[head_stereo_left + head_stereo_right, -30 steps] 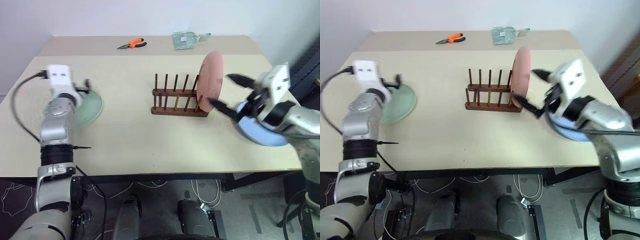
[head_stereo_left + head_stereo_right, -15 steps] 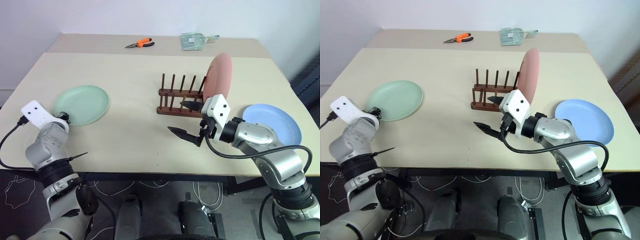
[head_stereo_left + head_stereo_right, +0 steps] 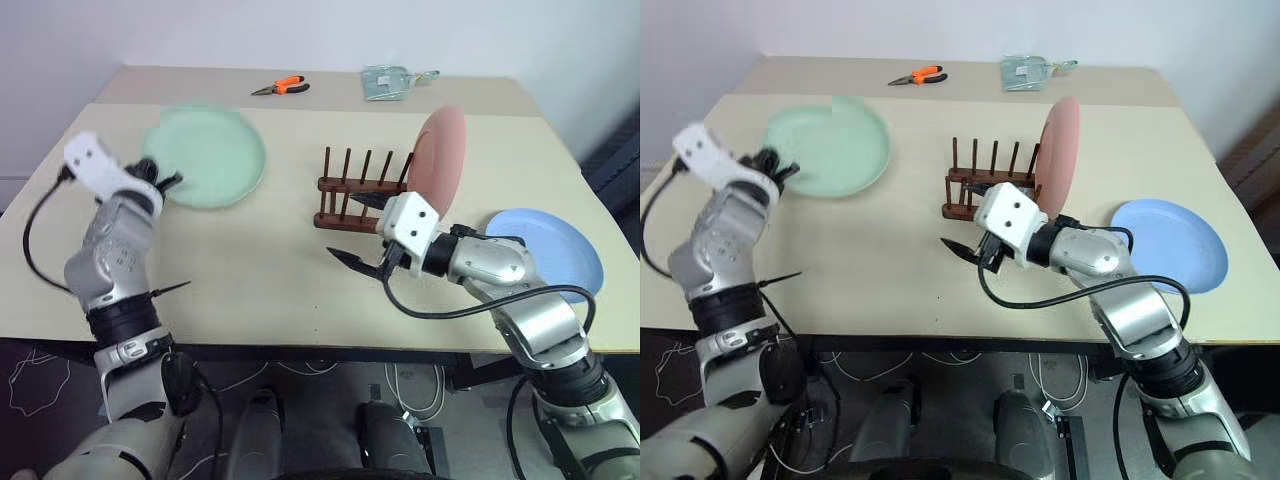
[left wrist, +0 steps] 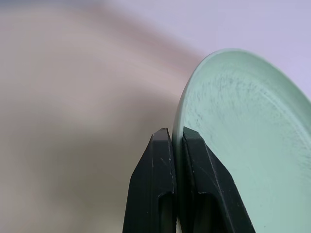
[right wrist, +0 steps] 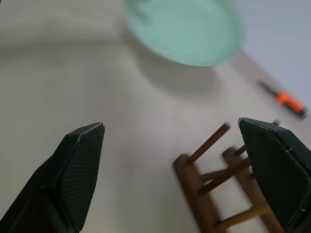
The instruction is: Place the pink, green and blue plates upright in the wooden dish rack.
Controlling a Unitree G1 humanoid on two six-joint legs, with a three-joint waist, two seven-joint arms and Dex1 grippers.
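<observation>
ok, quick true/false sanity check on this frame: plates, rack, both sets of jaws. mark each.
1. The left gripper has its jaws shut on the rim of the green plate. True.
2. The pink plate lies flat on the table. False: it stands upright at the right end of the wooden dish rack.
3. The blue plate already sits in the rack. False: it lies flat on the table, to the right of the rack.
4. The right gripper is open and holds nothing. True.
5. Orange-handled pliers lie at the far side of the table. True.
</observation>
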